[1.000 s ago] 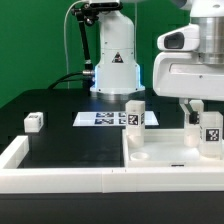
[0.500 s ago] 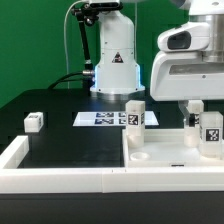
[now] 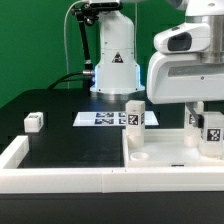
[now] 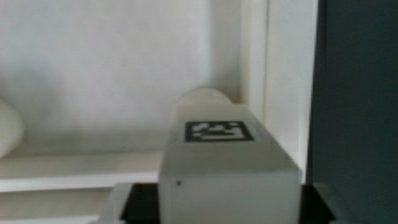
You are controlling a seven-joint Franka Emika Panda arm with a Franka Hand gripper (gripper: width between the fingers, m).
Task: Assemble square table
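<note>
A white robot arm works over a black tabletop [image 3: 70, 140] bordered by a long white rail [image 3: 60, 178] along its near edge. The square slab [image 3: 165, 152] of the table lies flat in the near corner on the exterior view's right, against the rail. The gripper [image 3: 207, 122] hangs over the slab's near side, towards the exterior view's right edge. Its two fingers are closing on a small white leg [image 3: 212, 135], which stands upright with its black-white tag facing the camera.

In the wrist view, this leg [image 4: 222, 160] points down at the slab [image 4: 107, 60] just beside the slab's edge. Whether it touches the slab cannot be told.

A second, standing leg [image 3: 134, 114] is upright at the slab's far corner, beside the marker board [image 3: 98, 118]. A third, loose leg [image 3: 35, 122] sits near the tabletop's edge on the exterior view's left, well apart from the others.
</note>
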